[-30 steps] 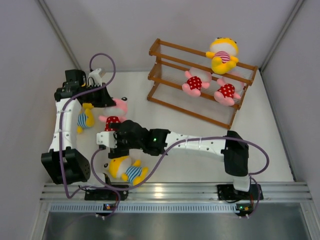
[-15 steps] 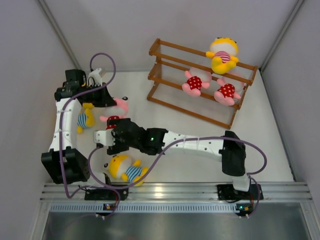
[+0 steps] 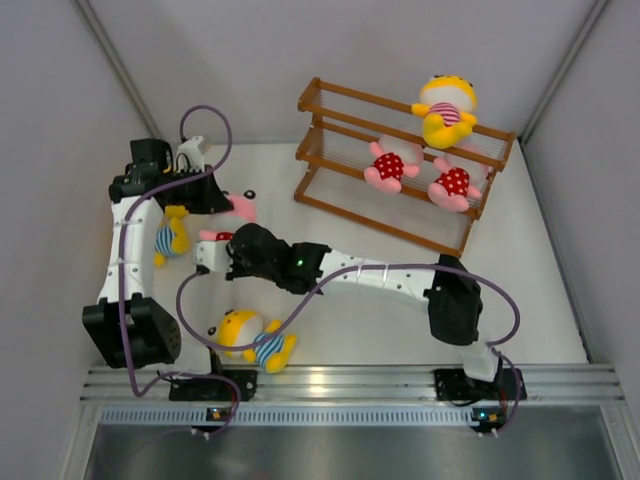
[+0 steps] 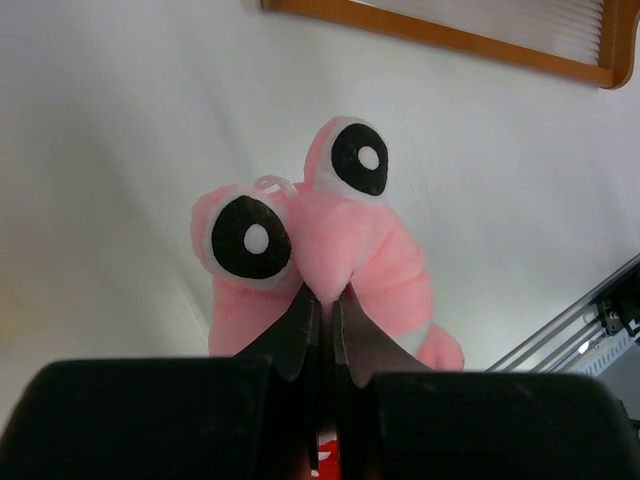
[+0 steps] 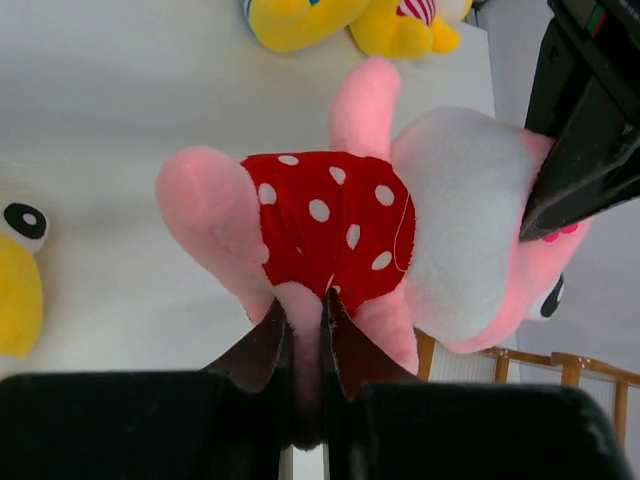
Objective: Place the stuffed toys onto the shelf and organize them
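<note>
Pink plush doll point(image 5: 340, 220) is being gripped by left jaws at snout, right jaws at leg; overhead, both grips being hidden.

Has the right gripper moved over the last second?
Yes. In the top view, the right gripper went farther from the base rail, onto the pink doll, and closed on its leg.

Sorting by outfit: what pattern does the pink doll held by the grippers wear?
The pink doll wears red with white dots; right wrist view shows it best.
</note>
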`<control>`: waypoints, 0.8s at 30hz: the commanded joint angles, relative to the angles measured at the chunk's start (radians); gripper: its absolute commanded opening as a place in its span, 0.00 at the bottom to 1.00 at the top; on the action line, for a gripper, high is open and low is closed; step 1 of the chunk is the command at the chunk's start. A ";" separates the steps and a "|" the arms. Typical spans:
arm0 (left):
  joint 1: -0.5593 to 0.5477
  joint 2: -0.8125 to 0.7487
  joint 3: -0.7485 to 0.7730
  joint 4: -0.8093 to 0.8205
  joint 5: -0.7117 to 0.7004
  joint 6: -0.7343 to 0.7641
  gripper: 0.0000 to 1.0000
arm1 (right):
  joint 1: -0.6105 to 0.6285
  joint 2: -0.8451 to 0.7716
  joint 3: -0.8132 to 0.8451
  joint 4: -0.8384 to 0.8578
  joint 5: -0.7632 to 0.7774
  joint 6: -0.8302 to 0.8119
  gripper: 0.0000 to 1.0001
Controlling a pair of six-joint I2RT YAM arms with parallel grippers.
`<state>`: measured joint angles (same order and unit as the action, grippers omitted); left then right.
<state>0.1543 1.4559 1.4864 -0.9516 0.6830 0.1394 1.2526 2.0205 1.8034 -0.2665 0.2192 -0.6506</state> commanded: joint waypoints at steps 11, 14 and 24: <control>0.059 -0.014 0.182 -0.004 -0.057 -0.021 0.97 | -0.150 -0.164 -0.050 -0.053 0.011 0.016 0.00; 0.083 -0.003 0.218 -0.004 -0.118 -0.009 0.98 | -0.202 -0.192 -0.047 -0.059 -0.001 0.008 0.00; 0.106 0.023 0.181 -0.004 -0.123 0.015 0.97 | -0.415 -0.194 0.001 -0.007 -0.069 0.107 0.00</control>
<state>0.2565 1.4738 1.6741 -0.9588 0.5598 0.1379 0.9009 1.8503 1.7554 -0.3286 0.1761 -0.5995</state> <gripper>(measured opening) 0.975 0.066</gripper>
